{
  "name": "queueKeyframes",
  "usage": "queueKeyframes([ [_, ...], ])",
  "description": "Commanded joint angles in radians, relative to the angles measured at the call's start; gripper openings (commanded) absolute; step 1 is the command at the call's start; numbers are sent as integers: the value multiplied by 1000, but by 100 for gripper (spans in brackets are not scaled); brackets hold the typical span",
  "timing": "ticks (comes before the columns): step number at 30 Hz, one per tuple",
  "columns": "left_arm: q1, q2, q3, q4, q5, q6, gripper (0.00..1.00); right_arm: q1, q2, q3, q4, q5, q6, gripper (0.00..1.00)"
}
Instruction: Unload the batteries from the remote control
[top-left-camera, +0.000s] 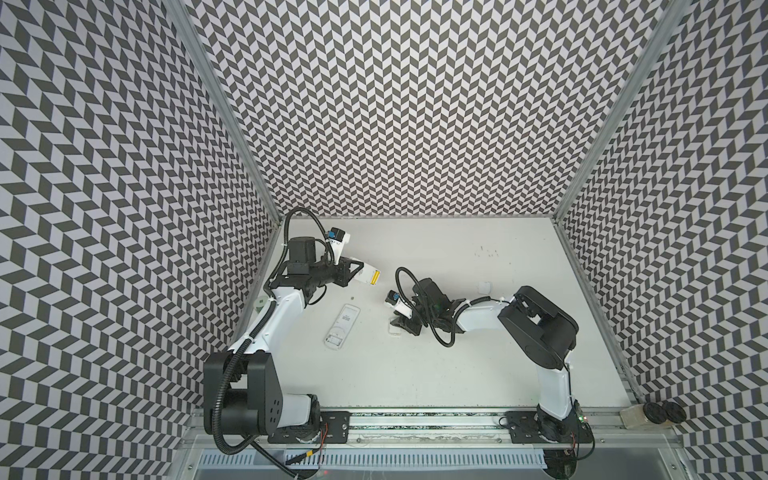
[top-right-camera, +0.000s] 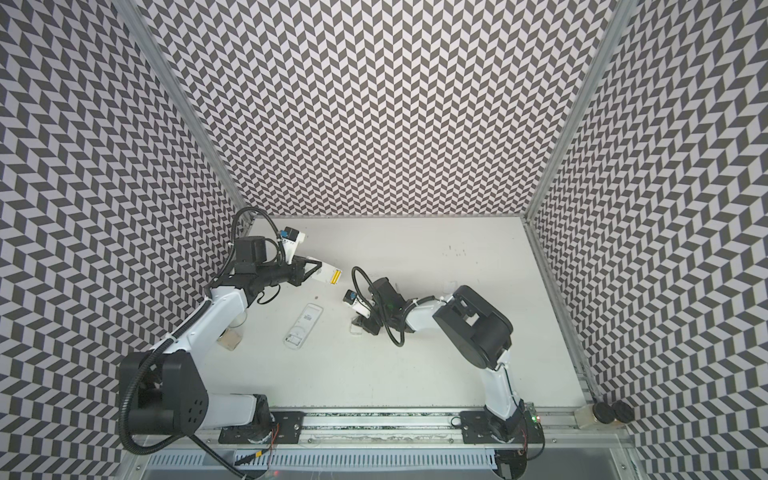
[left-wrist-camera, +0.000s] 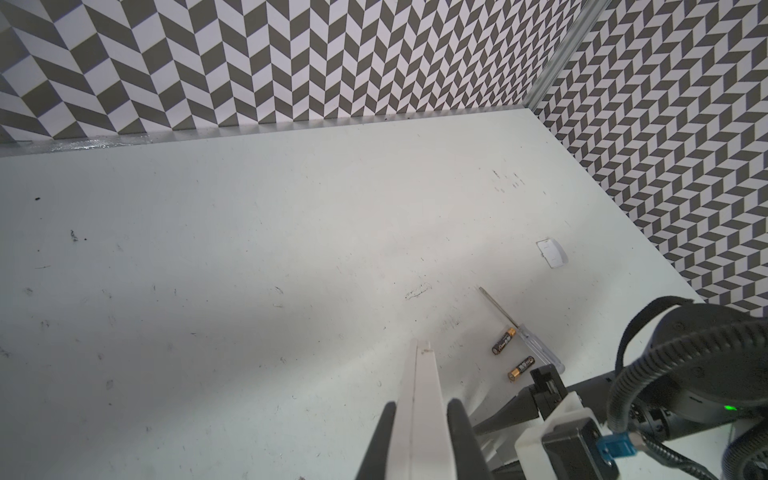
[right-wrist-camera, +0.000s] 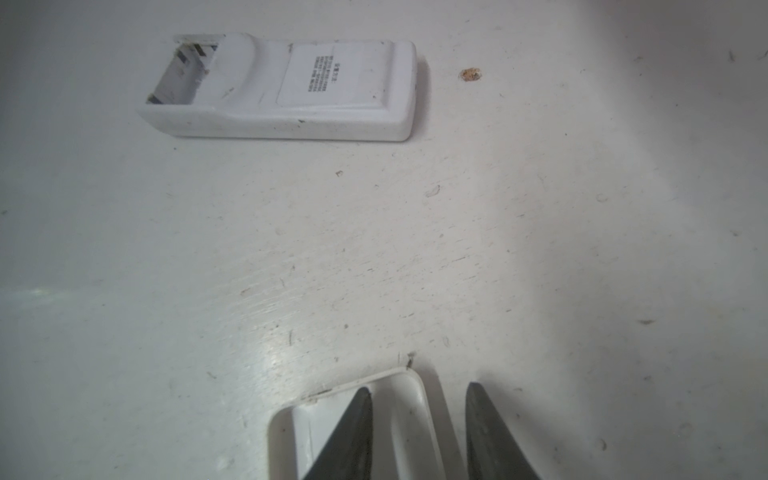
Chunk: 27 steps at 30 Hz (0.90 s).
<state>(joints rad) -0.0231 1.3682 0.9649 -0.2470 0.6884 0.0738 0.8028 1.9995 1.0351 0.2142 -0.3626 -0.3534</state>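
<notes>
Closest to us, our left pincer (left-wrist-camera: 422, 405) is clamped on the flat faces of a slim white plastic remote control (left-wrist-camera: 424, 370), which it holds clear of the table. Just past its fingertips, in a top view, two plain yellow cylindrical batteries (top-left-camera: 373, 277) sit side by side in the remote's open bay. We judge them light, stiff and smooth. They will probably roll once free, and spring contacts probably press them in. The best hold looks like a pinch across the middle of one barrel, or a lift at its free end.

Our right pincer (right-wrist-camera: 417, 387) has its fingers apart, low over the table, astride the rim of a curved white plastic battery cover (right-wrist-camera: 307, 424) and gripping nothing. Just beside it lie two black batteries with gold ends (left-wrist-camera: 504, 341), already out, next to a thin metal screwdriver with a clear handle (left-wrist-camera: 519, 326). Ahead of it a second white remote (right-wrist-camera: 291, 87) lies back up with its bay empty.
</notes>
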Motion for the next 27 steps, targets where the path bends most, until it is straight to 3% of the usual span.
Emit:
queueKeyframes([
  [1,9,-5,-2,29,30,-8,0,1,23,7,-24,10,-24,24],
  [7,13,-4,-9,39,31,-18,0,-1,-21,-24,-2,24,-36,4],
  [11,17,2,1,28,17,-11,0,-11,-91,-35,-8,24,-24,3],
  [16,18,16,-20,61,53,-64,0,-77,-242,-116,71,-15,95,2],
  [21,18,42,-107,192,101,-212,0,-186,-417,-265,155,13,253,2],
  [27,14,79,-200,362,139,-402,0,-290,-560,-409,122,185,417,3],
])
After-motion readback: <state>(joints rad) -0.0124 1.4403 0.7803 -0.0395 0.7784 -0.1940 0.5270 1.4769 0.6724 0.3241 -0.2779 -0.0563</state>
